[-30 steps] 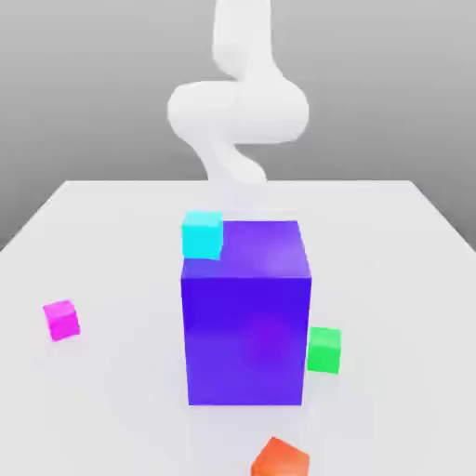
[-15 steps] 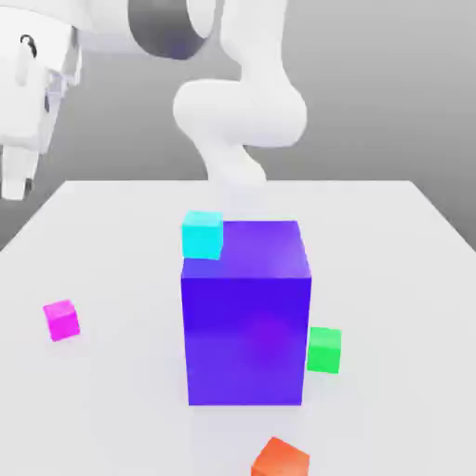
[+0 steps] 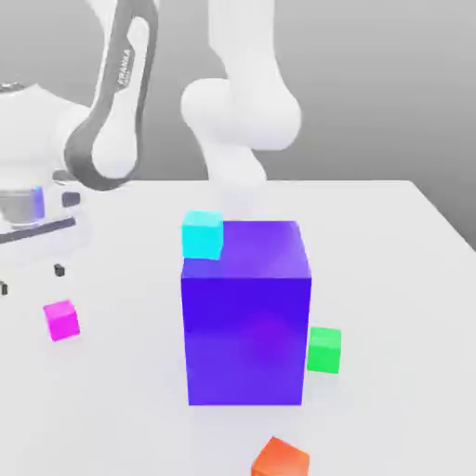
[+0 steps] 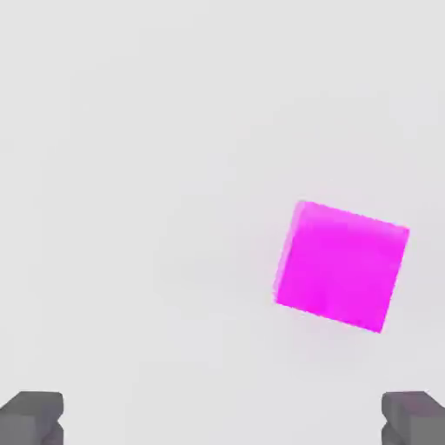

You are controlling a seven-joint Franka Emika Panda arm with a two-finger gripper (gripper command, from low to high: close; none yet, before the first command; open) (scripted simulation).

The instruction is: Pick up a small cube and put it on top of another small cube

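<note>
The small magenta cube (image 3: 61, 320) lies on the white table (image 3: 390, 270) at the exterior view's left. My gripper (image 3: 32, 279) hangs just above it and slightly further left, open, with nothing between the fingers. In the hand view the magenta cube (image 4: 342, 265) sits below the gripper (image 4: 224, 417), off-centre towards one dark fingertip (image 4: 415, 415). The small green cube (image 3: 324, 350) rests on the table against the right side of the big blue-violet block.
The big blue-violet block (image 3: 246, 311) stands mid-table between the two small cubes. A cyan cube (image 3: 203, 233) sits by its top left back corner. An orange-red cube (image 3: 279, 458) lies at the front edge. The arm's white links rise behind the block.
The hand has swung in from the upper left and come down to hover low over the magenta cube. The fingers stayed open. No cube has moved.
</note>
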